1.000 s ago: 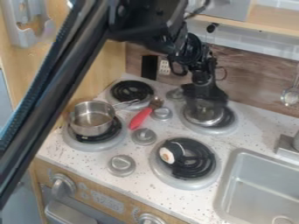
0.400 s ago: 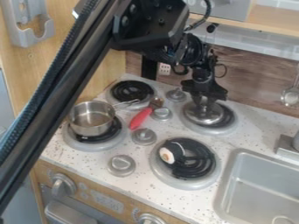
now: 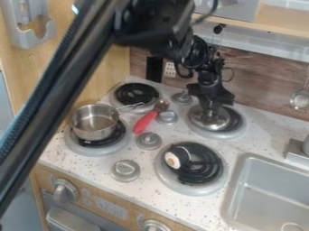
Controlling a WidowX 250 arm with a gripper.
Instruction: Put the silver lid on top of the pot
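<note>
The gripper (image 3: 210, 108) points down over the back right burner, its fingers shut on the top of the silver lid (image 3: 207, 120). That lid rests at the burner, with its rim close to level. To the left, the open metal pot (image 3: 95, 122) stands on the front left burner, its handle pointing to the back right. The pot has no cover, and its inside shows.
A red-handled utensil (image 3: 145, 122) lies between pot and lid, among grey knobs (image 3: 148, 140). A black-and-white item (image 3: 175, 159) lies on the front right burner (image 3: 202, 169). The sink (image 3: 271, 194) is at the lower right; a wooden wall (image 3: 111, 67) stands behind the pot.
The gripper's fingers have come together at the lid's top since the earliest frame. The upper arm has shifted a little, while the pot and the red-handled utensil have kept their places.
</note>
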